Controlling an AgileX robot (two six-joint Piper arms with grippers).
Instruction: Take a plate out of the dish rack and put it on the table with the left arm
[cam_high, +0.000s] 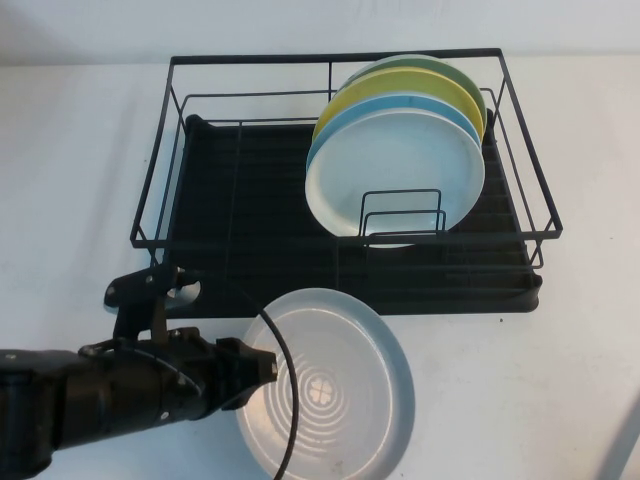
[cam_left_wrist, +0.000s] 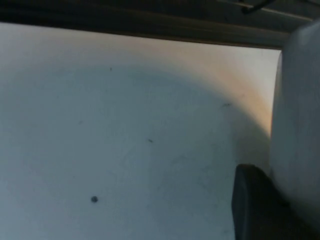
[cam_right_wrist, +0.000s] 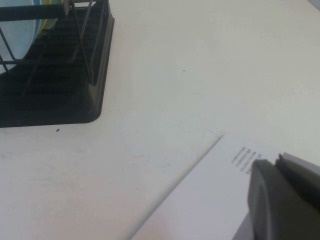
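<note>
My left gripper (cam_high: 258, 368) is shut on the left rim of the pale grey-blue plate (cam_high: 340, 390). It holds the plate underside up, concentric rings showing, over the table (cam_high: 70, 150) just in front of the dish rack (cam_high: 250, 190). I cannot tell whether the plate touches the table. In the left wrist view one black finger (cam_left_wrist: 257, 210) lies against the plate's pale edge (cam_left_wrist: 300, 115), above the shaded table (cam_left_wrist: 125, 150). My right gripper (cam_right_wrist: 280, 200) is parked low at the right, away from the rack's corner (cam_right_wrist: 60, 90).
Several plates stand upright in the rack's right half: a whitish one (cam_high: 400, 170) in front, then blue, yellow and green. A white printed sheet (cam_right_wrist: 210, 200) lies on the table under the right gripper.
</note>
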